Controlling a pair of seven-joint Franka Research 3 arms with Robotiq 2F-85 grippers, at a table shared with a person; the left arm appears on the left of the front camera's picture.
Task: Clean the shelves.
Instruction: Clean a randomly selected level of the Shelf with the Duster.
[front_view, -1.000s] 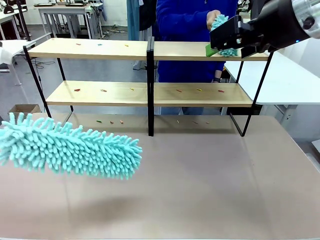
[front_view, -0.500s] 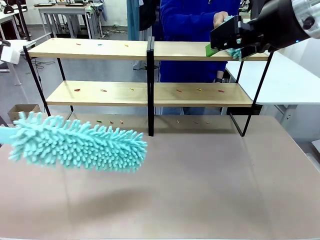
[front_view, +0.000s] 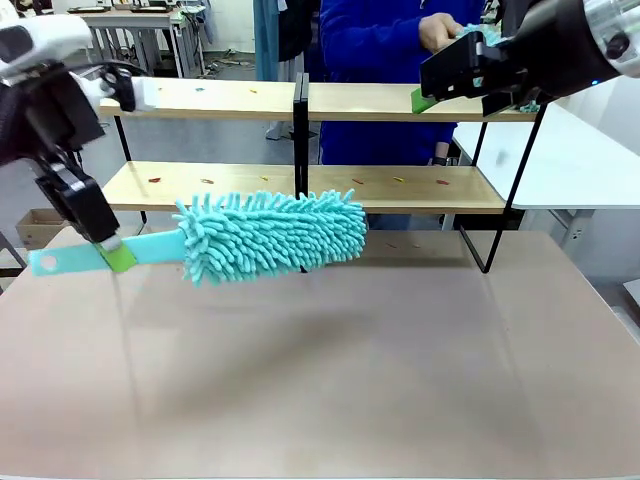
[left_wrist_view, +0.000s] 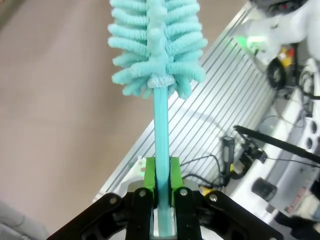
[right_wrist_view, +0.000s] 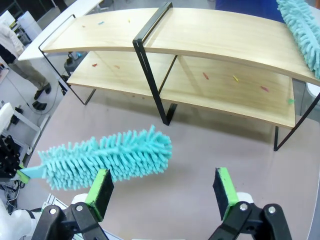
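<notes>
The shelves (front_view: 200, 98) stand across the far side of the table, two light-wood boards in a black frame with a central post (front_view: 300, 170). Small coloured scraps (front_view: 205, 181) lie on both boards. My left gripper (front_view: 115, 255) is shut on the flat handle of a teal fluffy duster (front_view: 270, 235), whose head hangs level in front of the lower board by the post. In the left wrist view the green pads (left_wrist_view: 149, 175) clamp the handle (left_wrist_view: 160, 130). My right gripper (right_wrist_view: 162, 192) hovers open and empty high above the shelves (right_wrist_view: 220, 35), at their right end (front_view: 432, 95).
A person in blue stands behind the shelves; a hand (front_view: 438, 30) holds a second teal duster (right_wrist_view: 302, 30) over the right end of the top board. More scraps (front_view: 222, 243) lie on the brown table (front_view: 400, 380) under the shelves. The near tabletop is bare.
My left arm has swung into view and carried the duster right and up, from the near left toward the lower shelf. The person's hand with the other duster has lifted slightly.
</notes>
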